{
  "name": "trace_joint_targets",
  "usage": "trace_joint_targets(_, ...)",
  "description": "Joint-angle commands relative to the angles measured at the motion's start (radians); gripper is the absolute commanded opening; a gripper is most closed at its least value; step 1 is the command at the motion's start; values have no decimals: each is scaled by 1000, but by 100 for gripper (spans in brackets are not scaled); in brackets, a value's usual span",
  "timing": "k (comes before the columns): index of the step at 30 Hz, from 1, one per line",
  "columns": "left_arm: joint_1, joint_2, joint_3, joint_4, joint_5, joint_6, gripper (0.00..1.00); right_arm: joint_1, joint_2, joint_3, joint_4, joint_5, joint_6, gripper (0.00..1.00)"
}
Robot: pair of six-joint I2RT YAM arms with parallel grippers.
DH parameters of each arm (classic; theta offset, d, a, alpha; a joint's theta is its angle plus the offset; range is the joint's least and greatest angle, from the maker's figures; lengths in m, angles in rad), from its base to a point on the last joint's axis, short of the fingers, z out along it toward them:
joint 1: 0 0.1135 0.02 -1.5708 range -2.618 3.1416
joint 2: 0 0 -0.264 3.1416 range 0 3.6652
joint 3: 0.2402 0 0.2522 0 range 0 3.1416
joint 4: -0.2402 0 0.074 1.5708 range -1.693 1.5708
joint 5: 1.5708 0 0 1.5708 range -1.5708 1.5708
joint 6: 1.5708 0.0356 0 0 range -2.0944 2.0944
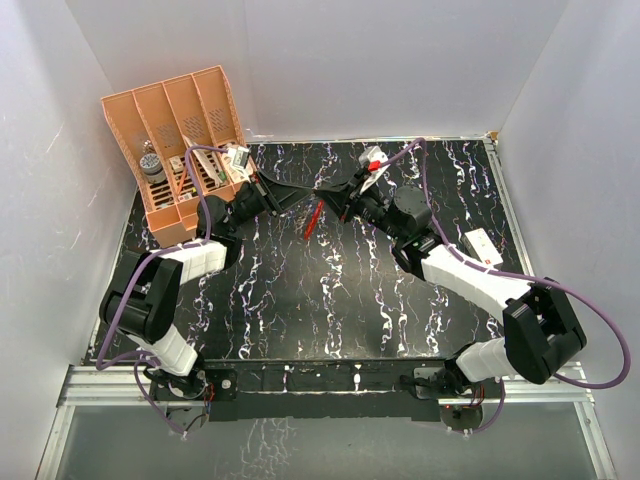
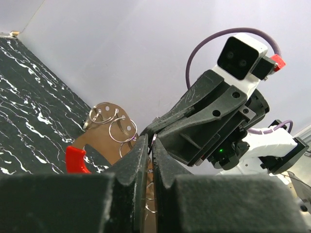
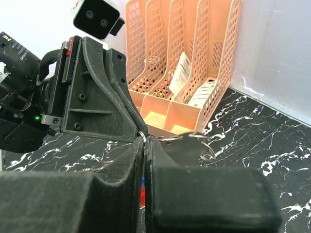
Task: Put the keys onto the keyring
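Fingers [image 2: 131,165] of left gripper [image 2: 150,141] pinched tight on thin wire rings [image 2: 149,196]; right gripper [image 3: 145,141] fingers pressed together, blue and red glimpsed in their slit. Both tips meet above table [image 1: 300,300], red keyring [image 1: 311,218] dangling just beneath them

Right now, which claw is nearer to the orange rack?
Left. The left claw reaches out from beside the orange rack; the right claw meets it tip to tip, farther away.
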Motion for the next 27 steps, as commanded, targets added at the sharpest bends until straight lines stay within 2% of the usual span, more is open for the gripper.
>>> trace_joint_targets(1, -7, -21, 20, 114, 18, 17, 0, 7, -22, 35, 94, -8, 5, 0)
trace_joint_targets(10, -7, -49, 38, 69, 50, 76, 0, 5, -11, 89, 0, -23, -23, 0)
trace_joint_targets(12, -8, -64, 48, 18, 65, 113, 0, 4, -13, 111, -54, -25, -45, 8)
trace_joint_targets(14, -8, -89, 59, -55, 83, 166, 0, 4, -21, 128, -103, -23, -62, 23)
trace_joint_targets(15, -8, -97, 66, -98, 92, 193, 0, 4, -27, 132, -128, -18, -72, 25)
trace_joint_targets(19, -8, -138, 90, -261, 112, 296, 0, 4, -80, 130, -205, 36, -107, 33)
trace_joint_targets(27, -8, -167, 88, -324, 64, 341, 0, 4, -134, 127, -299, 50, -92, 38)
